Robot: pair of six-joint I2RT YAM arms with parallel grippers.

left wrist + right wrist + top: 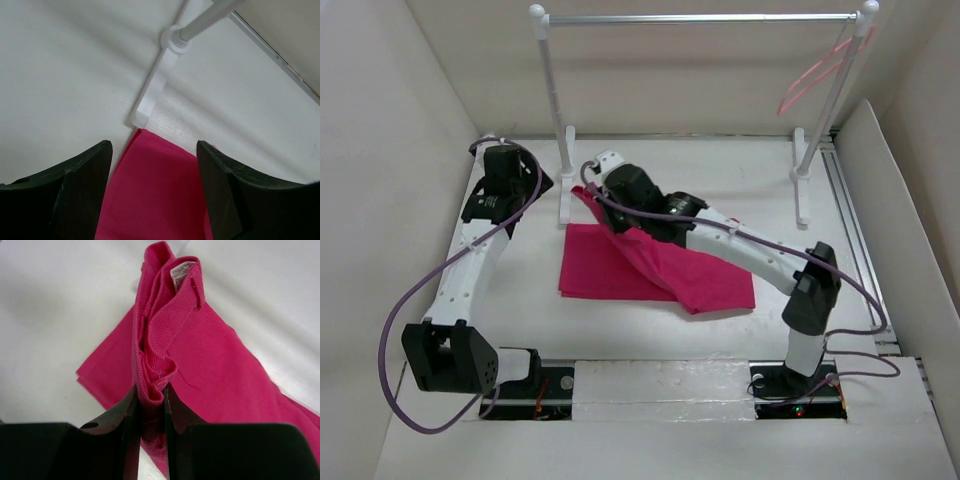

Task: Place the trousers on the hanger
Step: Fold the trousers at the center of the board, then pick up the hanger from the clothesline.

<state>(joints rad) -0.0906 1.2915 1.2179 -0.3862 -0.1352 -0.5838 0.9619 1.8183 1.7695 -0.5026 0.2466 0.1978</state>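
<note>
The magenta trousers (620,268) lie folded on the table's middle, with one end lifted toward the back left. My right gripper (598,186) is shut on that raised end. In the right wrist view the bunched ribbed waistband (160,340) is pinched between the fingers of the right gripper (150,390), and a white label shows at its top. My left gripper (533,188) hovers open just left of the cloth. Between its spread fingers (85,185) the left wrist view shows a corner of the trousers (155,190), untouched. The pale-pink hanger (817,68) hangs at the right end of the rack's bar.
A rack with white posts and a silver bar (700,18) stands across the back. Its left foot (150,95) sits right beside the trousers' far corner, and its right foot (802,195) stands at the back right. White walls enclose the table on the left, back and right.
</note>
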